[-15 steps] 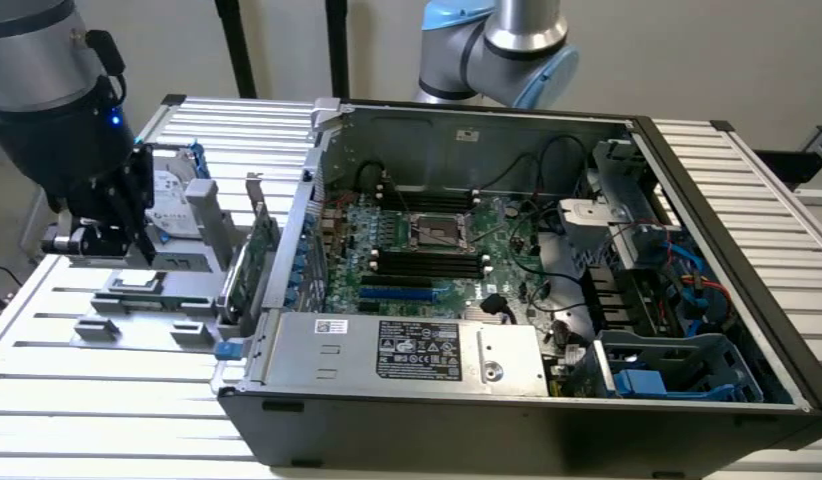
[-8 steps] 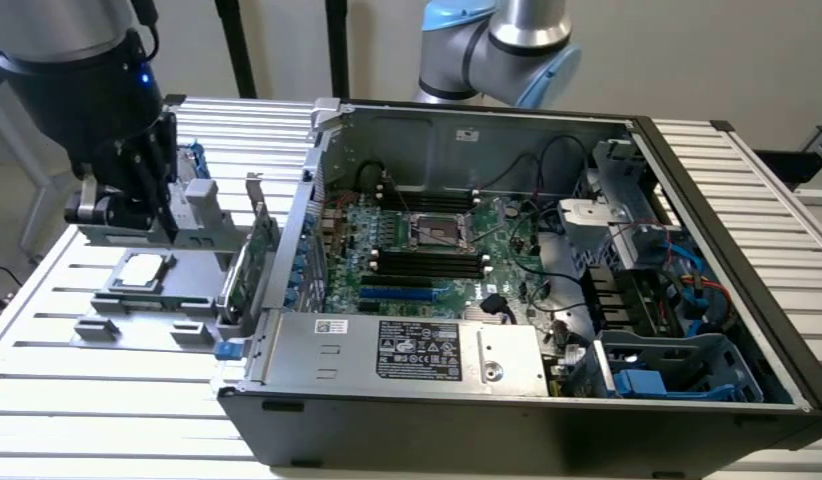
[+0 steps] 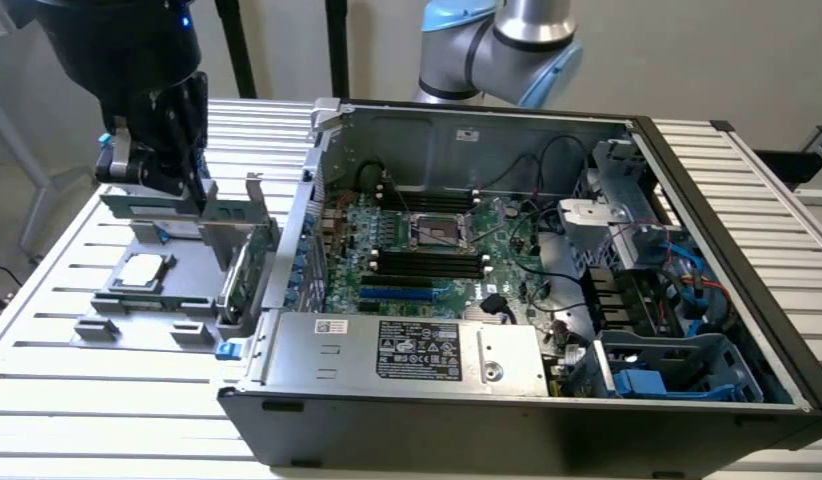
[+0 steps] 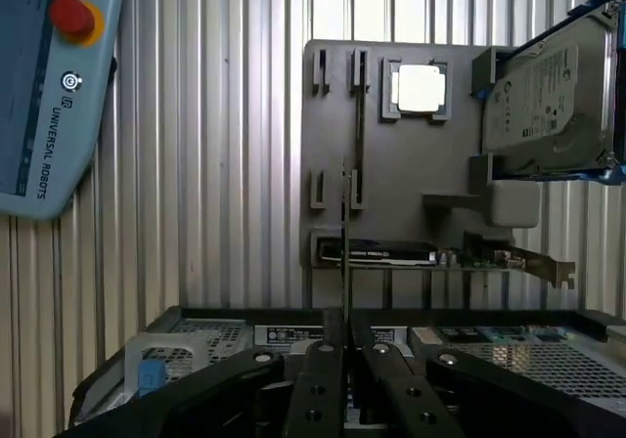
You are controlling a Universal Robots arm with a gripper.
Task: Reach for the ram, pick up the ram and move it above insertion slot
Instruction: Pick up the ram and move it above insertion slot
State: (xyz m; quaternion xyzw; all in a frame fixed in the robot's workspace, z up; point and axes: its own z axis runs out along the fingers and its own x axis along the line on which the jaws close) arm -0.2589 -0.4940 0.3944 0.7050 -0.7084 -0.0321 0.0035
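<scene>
The tool (image 4: 344, 355) stood closed on the ram (image 4: 345, 252), edge-on above the grey holder (image 4: 391, 164) at the surface's (image 3: 64, 400) edge; thin, light, probably fragile, best pinched on its flat faces.

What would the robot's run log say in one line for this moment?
gripper: shut on ram | ram: over gray holder tray, beside computer case | insertion slot: not yet reached

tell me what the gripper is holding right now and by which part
The gripper is shut on the ram, pinching one end of the thin stick seen edge-on, above the grey holder tray.
</scene>
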